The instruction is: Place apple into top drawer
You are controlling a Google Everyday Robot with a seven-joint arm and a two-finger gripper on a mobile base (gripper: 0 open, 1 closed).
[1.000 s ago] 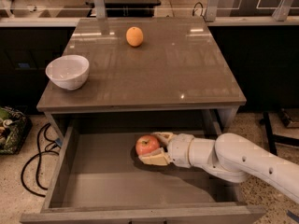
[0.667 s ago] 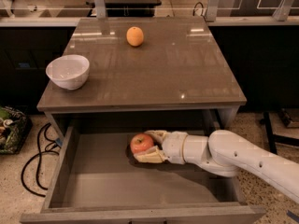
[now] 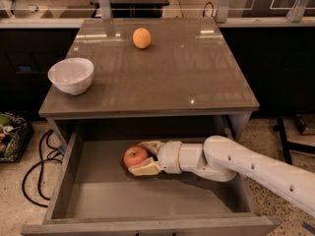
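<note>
The red apple (image 3: 135, 156) is inside the open top drawer (image 3: 69, 181), a wide grey box pulled out below the table top. My gripper (image 3: 140, 157) reaches in from the right on a white arm and is shut on the apple, one cream finger behind it and one in front. The apple sits low, near the drawer's flat bottom at the back middle. Whether it touches the bottom I cannot tell.
On the brown table top (image 3: 162, 77) stand a white bowl (image 3: 72, 74) at the left front and an orange fruit (image 3: 141, 38) at the back. Black cables (image 3: 39, 161) lie on the floor to the left. A dark stand (image 3: 290, 136) is at the right.
My gripper has moved a little to the left inside the drawer, carrying the apple with it.
</note>
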